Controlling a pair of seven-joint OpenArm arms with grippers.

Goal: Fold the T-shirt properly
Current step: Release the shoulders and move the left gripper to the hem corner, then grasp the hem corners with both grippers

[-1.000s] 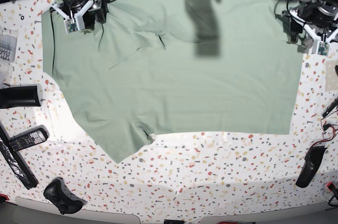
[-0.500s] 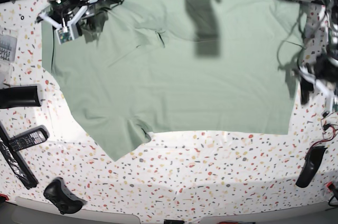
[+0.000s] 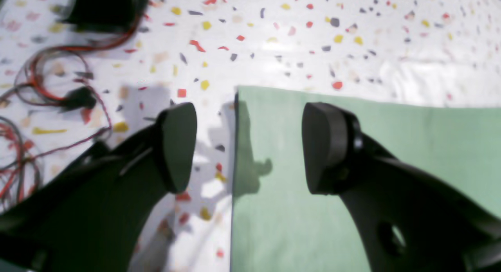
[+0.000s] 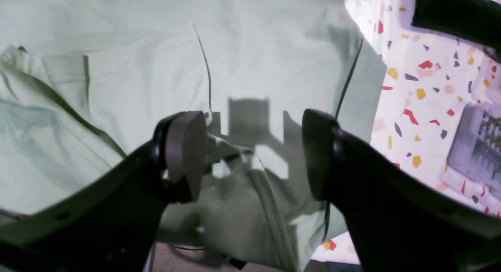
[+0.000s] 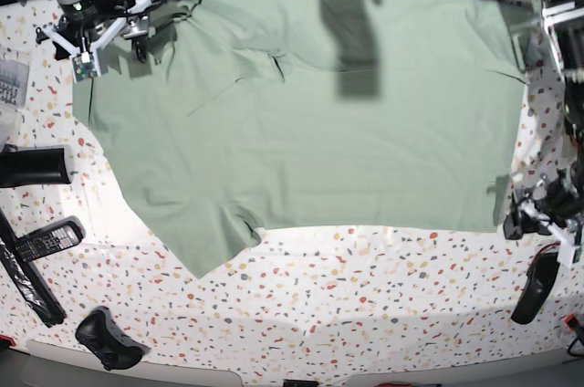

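The T-shirt (image 5: 328,122) lies spread flat on the speckled table, pale sage green, with a sleeve pointing to the near left. In the base view my left gripper (image 5: 529,221) hovers at the shirt's near right corner. The left wrist view shows it open (image 3: 250,146), one finger over the table and the other over the T-shirt (image 3: 391,154), astride its side edge. My right gripper (image 5: 108,51) is at the far left corner. It stands open (image 4: 252,154) above rumpled T-shirt cloth (image 4: 117,68) and holds nothing.
A black cylinder (image 5: 35,167), a remote (image 5: 46,241) and a game controller (image 5: 108,339) lie along the left side. A clear plastic box (image 5: 11,83) sits at the left edge. Red wires (image 3: 47,88) and a black object (image 5: 537,287) lie right of the shirt.
My left arm has travelled from the shirt's far right corner down its right edge to the near right corner. My right gripper has opened wider and shifted left.
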